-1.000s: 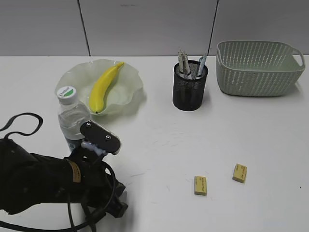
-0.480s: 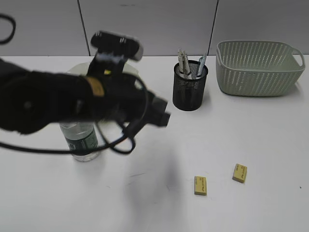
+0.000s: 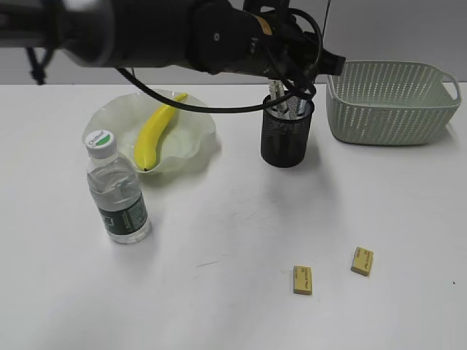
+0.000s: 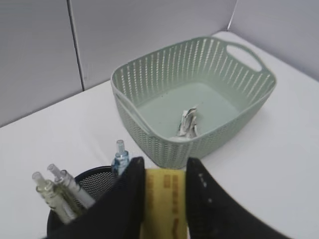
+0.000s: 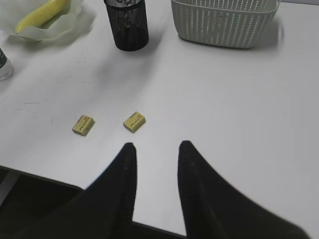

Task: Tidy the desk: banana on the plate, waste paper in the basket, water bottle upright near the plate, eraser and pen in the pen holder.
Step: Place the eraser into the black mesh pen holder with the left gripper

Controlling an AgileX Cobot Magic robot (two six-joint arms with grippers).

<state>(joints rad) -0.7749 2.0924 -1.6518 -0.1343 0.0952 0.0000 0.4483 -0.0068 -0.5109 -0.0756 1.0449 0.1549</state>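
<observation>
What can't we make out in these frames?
- Left claw: in the exterior view the arm's own bulk hides its tips.
- Eraser in that claw: lower part cut off by the left wrist frame edge, print blurred.
- Pen holder inside: hidden by the claw; exterior view too low to see in.
- Bottle: cut off by the right wrist view's left edge.

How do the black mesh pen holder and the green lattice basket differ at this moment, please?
The pen holder is a black, round wire-mesh cup holding pens; the basket is pale green, rectangular, wider, and holds crumpled waste paper. Both stand upright on the desk with open tops.
</observation>
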